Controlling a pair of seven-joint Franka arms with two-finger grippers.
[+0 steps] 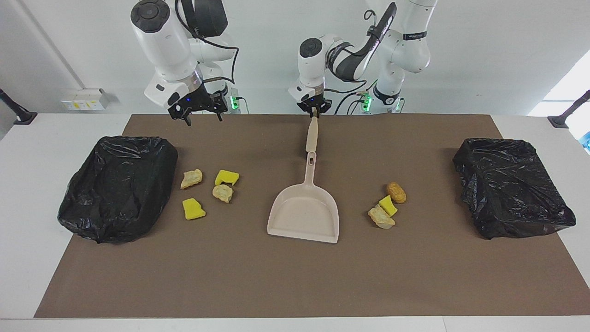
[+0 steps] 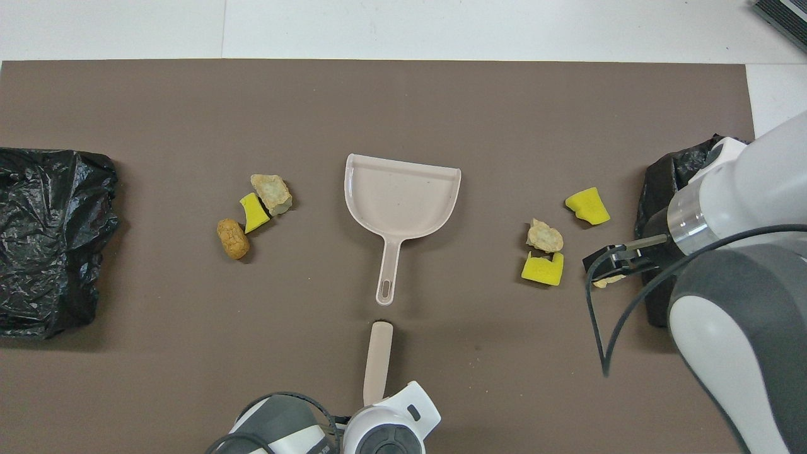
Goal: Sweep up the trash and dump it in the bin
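Gripping the top end of a beige brush handle (image 1: 312, 135), left gripper (image 1: 313, 109) closed tight, handle hanging down toward the grip of the beige dustpan (image 1: 304, 216) at mid-table. Hovering with fingers spread wide and holding nothing, right gripper (image 1: 202, 115) over the mat's right part, near a black bin bag (image 1: 117, 186). Lying on the brown mat (image 1: 295, 276), seven trash scraps: four (image 1: 207, 191) between dustpan and that bag, three (image 1: 387, 205) between dustpan and a second black bag (image 1: 511, 186) toward the left arm's end.
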